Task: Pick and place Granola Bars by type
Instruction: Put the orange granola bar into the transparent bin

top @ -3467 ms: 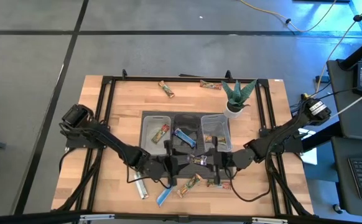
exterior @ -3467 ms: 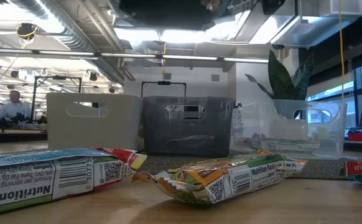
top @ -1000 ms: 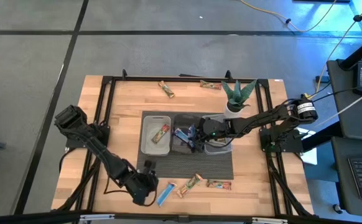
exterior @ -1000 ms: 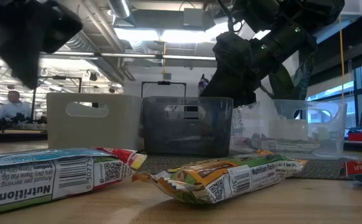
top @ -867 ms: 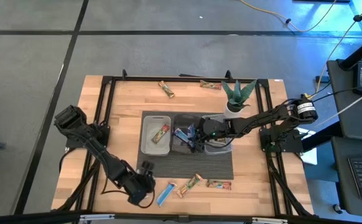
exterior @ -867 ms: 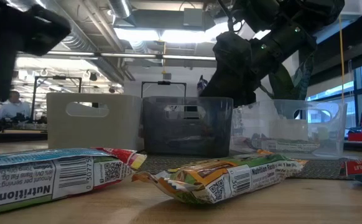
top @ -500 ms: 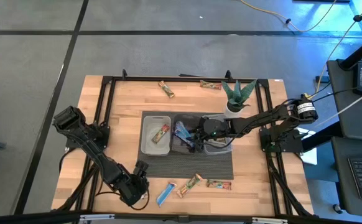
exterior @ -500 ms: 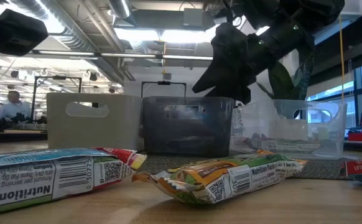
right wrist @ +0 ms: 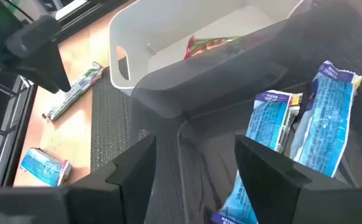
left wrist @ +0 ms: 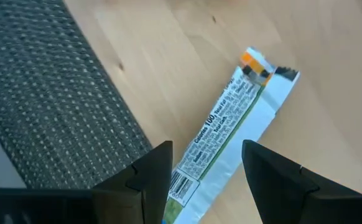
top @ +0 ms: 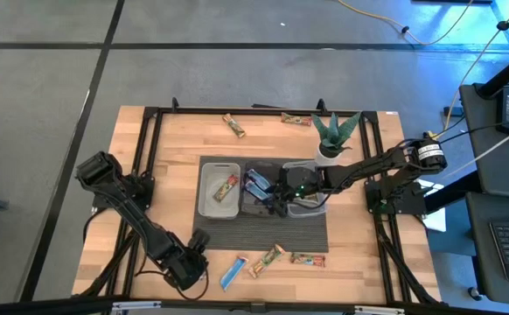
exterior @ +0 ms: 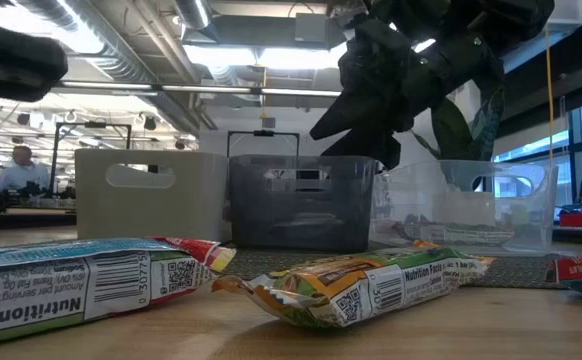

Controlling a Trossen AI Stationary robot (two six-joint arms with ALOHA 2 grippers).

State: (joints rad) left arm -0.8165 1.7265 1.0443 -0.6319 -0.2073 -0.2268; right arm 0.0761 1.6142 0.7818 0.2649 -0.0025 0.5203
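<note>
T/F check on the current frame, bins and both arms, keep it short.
1. The middle bin holds blue bars. True.
2. The right gripper hangs over the plant. False: it is over the middle bin; the plant stands apart.
3. The white bin is empty. False: one bar lies in it.
4. The left gripper is near the table's front edge, fingers apart, holding nothing. True.

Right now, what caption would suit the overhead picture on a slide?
Right gripper over the dark middle bin of blue bars; left gripper beside bars on the table.
</note>
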